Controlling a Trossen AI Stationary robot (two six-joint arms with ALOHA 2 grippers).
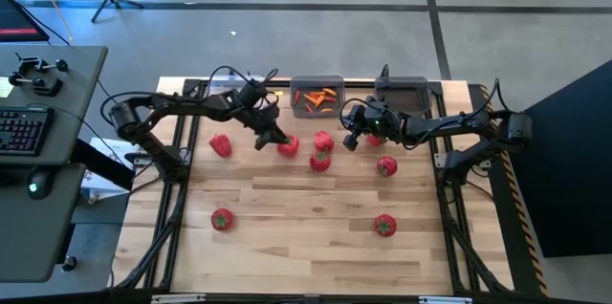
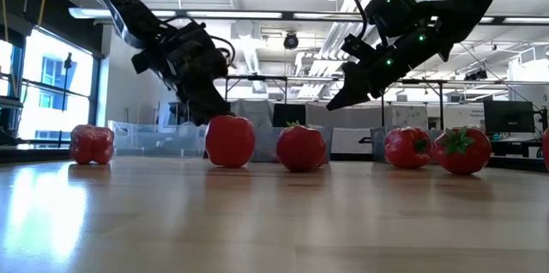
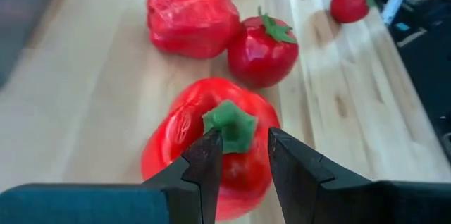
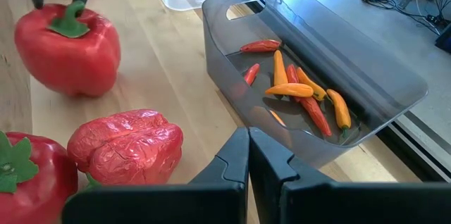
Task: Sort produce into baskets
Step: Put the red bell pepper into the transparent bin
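Observation:
A red bell pepper (image 3: 211, 153) with a green stem (image 3: 229, 122) sits upright on the table (image 1: 306, 199). My left gripper (image 3: 245, 139) is open and comes down on it from above, one finger on each side of the stem; the high view shows it too (image 1: 275, 138). My right gripper (image 4: 248, 143) is shut and empty, held above the table (image 2: 339, 97) near a lumpy pepper (image 4: 123, 146) and a tomato (image 4: 28, 175). A dark grey basket (image 4: 317, 132) at the far edge holds several orange and red chillies (image 4: 303, 90). My left gripper's fingers stand on either side of the pepper's green stem (image 3: 232, 129), slanting down from above. One finger (image 3: 211, 157) lies right against the stem's edge, but I cannot tell whether it touches. The pepper rests on the table.
A clear basket (image 1: 256, 94) and a second dark grey basket (image 1: 404, 94) flank the chilli basket at the far edge. Another pepper (image 1: 221, 145) lies at the left. Tomatoes lie at the right (image 1: 386, 165), near left (image 1: 222, 218) and near right (image 1: 384, 226).

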